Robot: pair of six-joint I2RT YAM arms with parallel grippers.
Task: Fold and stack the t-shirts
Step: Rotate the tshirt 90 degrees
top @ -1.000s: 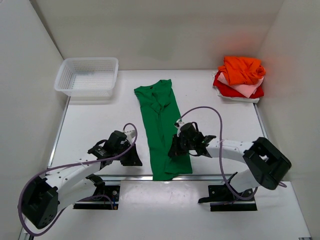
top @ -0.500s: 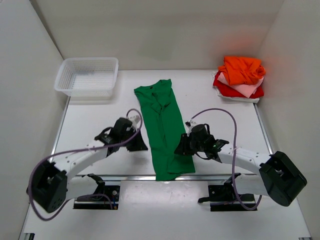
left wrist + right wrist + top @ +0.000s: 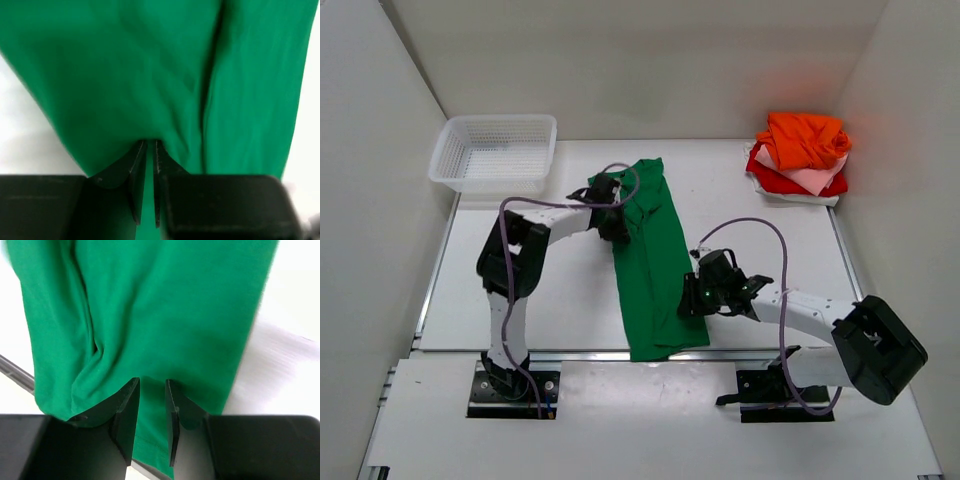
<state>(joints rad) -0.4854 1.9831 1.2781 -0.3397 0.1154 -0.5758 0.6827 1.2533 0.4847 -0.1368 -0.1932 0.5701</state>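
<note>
Shift: left pincer (image 3: 613, 228) now moves over green t-shirt (image 3: 655, 280).

**Count on the worktop (image 3: 520, 280)**

Five soft cloth t-shirts told apart by colour: one bright green short-sleeved t-shirt (image 3: 650, 260), one orange t-shirt (image 3: 805, 138), one pale pink t-shirt (image 3: 812, 178), one red t-shirt (image 3: 770, 178), one white t-shirt. One white plastic mesh basket (image 3: 490, 183). Two white robot arms (image 3: 810, 312), one gripper each: left gripper (image 3: 613, 225), right gripper (image 3: 692, 298).

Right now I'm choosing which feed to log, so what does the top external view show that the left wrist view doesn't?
Only top external: the white mesh basket, the pile of orange, pink, red and white shirts, and the green t-shirt at full length. Only left wrist: the left gripper up close, fingers nearly together, cloth beneath their tips. Both: the green t-shirt.
</note>
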